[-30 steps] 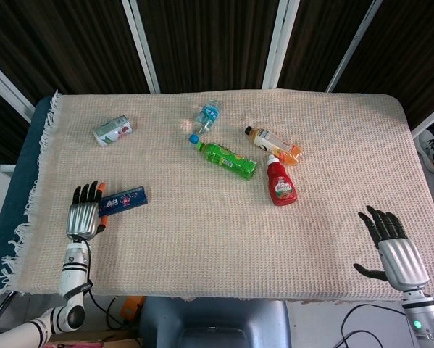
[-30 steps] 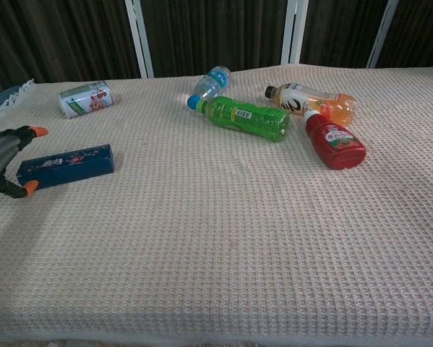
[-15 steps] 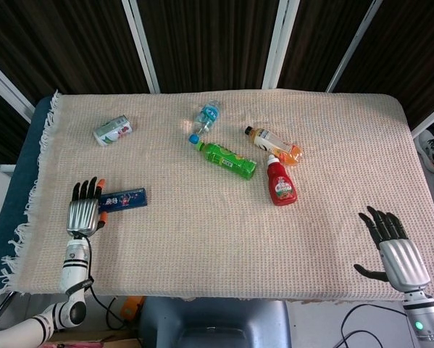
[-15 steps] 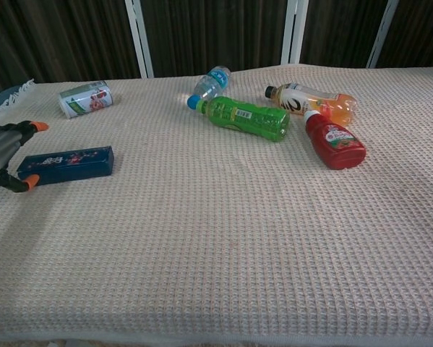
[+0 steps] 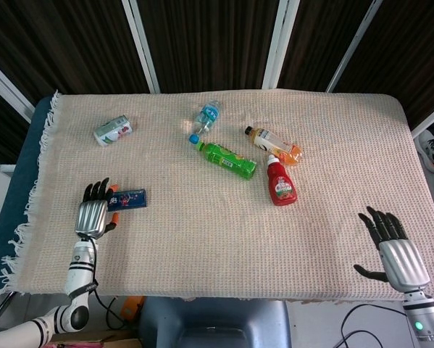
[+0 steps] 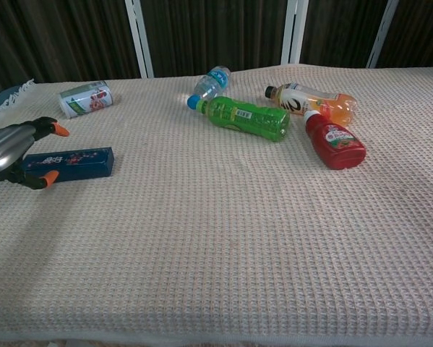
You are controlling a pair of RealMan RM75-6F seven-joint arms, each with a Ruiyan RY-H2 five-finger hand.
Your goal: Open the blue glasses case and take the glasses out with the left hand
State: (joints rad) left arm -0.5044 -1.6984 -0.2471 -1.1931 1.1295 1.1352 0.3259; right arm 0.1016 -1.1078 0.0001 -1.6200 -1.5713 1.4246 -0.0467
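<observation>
Left robot hand (image 5: 93,214) is seen low over the bench (image 5: 202,239), fingers spread wide about the near end of the blue glasses case (image 5: 127,199); whether the case is touched cannot be told. Case lies closed and flat, stretching away from the fingertips. Tipped can (image 5: 113,130) lies well beyond the hand. Right robot hand (image 5: 392,245) is held wide, nothing in it, well apart from the case. Red bottle (image 5: 280,182) lies between the two hands, farther back.
</observation>
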